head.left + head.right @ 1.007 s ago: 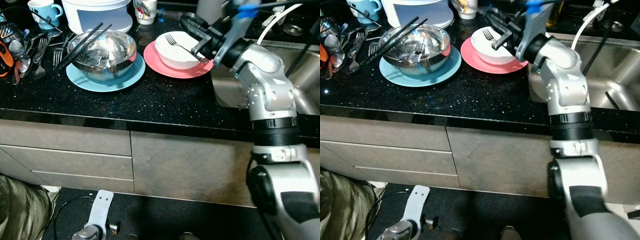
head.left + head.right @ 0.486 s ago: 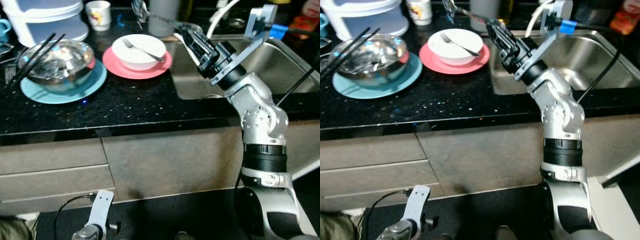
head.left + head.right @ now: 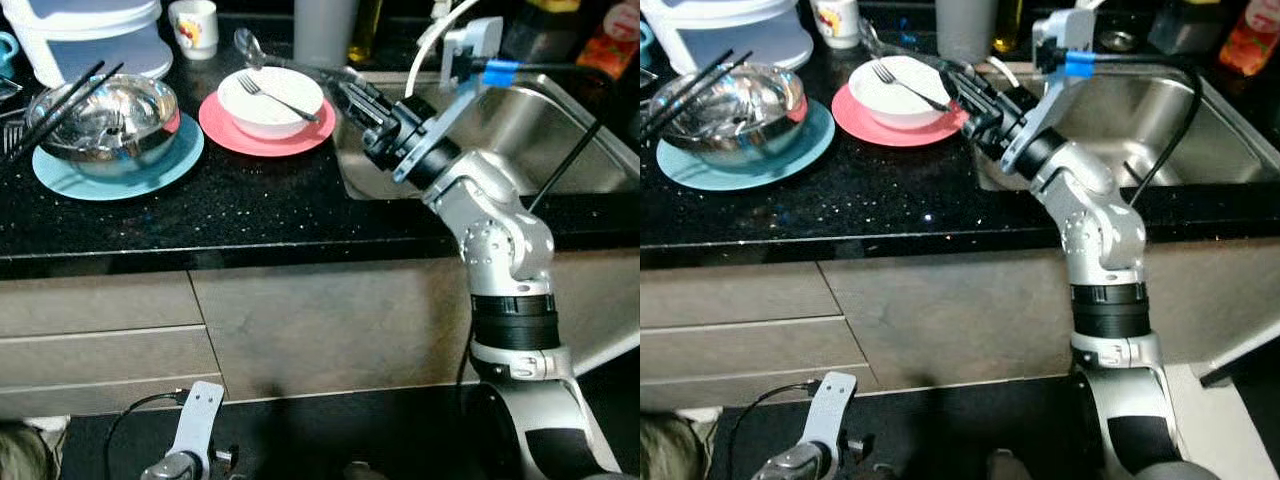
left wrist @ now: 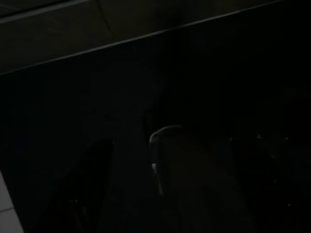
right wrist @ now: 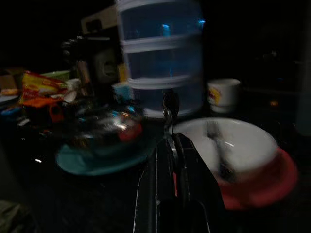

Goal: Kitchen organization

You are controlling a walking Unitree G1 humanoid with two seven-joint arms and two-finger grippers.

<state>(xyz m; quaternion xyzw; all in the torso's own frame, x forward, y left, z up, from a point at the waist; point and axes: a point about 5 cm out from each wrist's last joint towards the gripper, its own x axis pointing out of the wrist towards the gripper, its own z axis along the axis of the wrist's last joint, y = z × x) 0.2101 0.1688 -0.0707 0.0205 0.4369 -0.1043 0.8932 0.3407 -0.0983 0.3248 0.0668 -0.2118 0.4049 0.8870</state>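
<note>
Right gripper clamped on long metal spoon, above steel sink's left rim. Judgement: keep handle level, lower gently into basin.

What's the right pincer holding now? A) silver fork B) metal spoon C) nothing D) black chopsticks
B: the right pincer is shut on a slim metal spoon, whose bowl sticks out past the fingertips, while the silver fork lies in the white bowl on the pink plate.
</note>
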